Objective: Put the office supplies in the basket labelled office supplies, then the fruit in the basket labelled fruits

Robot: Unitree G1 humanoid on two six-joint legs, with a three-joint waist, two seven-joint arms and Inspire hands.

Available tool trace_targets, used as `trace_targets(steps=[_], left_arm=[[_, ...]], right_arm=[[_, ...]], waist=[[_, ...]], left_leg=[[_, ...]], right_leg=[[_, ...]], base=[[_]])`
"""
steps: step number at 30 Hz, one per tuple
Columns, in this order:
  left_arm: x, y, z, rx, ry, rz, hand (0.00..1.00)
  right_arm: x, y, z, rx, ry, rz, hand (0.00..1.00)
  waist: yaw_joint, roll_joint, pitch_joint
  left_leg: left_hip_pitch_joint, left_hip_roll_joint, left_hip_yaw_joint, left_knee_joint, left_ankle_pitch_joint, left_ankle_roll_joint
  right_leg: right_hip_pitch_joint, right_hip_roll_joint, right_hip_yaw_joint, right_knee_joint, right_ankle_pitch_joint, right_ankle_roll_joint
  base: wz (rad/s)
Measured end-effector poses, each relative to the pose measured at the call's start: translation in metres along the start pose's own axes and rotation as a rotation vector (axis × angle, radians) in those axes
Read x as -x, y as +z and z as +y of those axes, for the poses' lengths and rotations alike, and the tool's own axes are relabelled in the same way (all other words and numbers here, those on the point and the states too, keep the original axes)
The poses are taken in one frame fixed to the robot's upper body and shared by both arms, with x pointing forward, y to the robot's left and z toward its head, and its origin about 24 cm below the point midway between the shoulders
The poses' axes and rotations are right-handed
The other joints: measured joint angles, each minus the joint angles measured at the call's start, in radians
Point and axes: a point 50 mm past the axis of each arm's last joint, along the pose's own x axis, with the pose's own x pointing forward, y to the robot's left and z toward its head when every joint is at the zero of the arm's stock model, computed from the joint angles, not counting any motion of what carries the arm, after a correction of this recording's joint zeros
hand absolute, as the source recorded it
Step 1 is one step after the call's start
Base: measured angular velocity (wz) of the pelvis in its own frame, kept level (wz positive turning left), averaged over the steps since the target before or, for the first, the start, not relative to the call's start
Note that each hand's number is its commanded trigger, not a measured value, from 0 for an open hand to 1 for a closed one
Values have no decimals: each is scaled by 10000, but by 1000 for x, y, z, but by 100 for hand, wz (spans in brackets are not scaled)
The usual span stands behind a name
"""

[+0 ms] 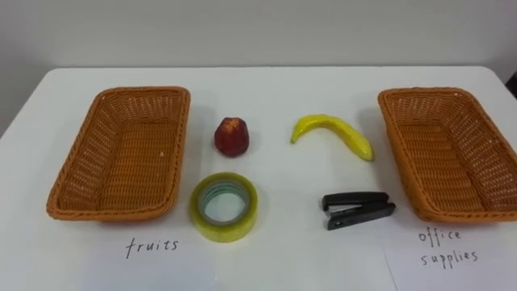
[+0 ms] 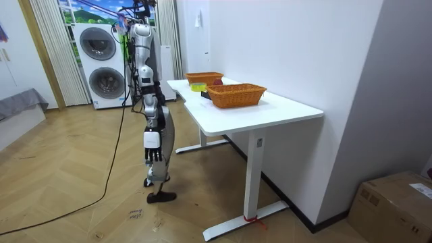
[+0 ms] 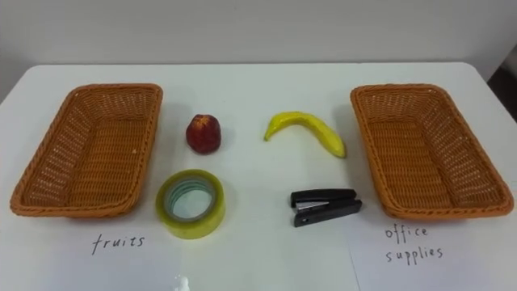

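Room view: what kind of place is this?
Probably a home-style test room, not a factory floor: two stacked white front-loading washing machines stand at the back beside long pale curtains, the floor is wooden planks, and a white height-adjustable desk sits against a plain wall.

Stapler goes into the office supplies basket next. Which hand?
Right. The black stapler lies on the robot's right, just beside the office supplies basket; the left would have to cross past the tape roll.
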Motion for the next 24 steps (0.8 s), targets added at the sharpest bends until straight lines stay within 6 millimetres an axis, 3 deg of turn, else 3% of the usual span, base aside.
trace_targets(steps=[6, 14, 20, 24], left_arm=[[1, 3, 4, 369, -108, -199, 0], [2, 0, 26, 1212, 443, -128, 0], [3, 0, 40, 1326, 629, -232, 0], [4, -2, 48, 1609, 925, -229, 0]], right_arm=[[0, -12, -5, -1250, -50, 276, 0], [1, -14, -17, -5489, -260, 233, 0], [3, -11, -35, -8804, -364, -284, 0], [4, -14, -45, -10017, -627, -471, 0]], waist=[[-52, -21, -9], [-326, -389, -16], [-517, -430, -29], [-614, -455, -70]], left_leg=[[233, 21, -4, -93, -2, 0], [301, 76, 86, -62, -3, -3], [331, 91, 188, -106, -6, -1], [345, 115, 275, -156, -5, -4]], right_leg=[[151, 64, 148, -4, -12, 8], [170, 120, 254, 32, 19, -38], [167, 128, 308, 26, 35, -29], [123, 146, 353, 29, 47, -48]], base=[[-3], [-4], [-2], [-8]])
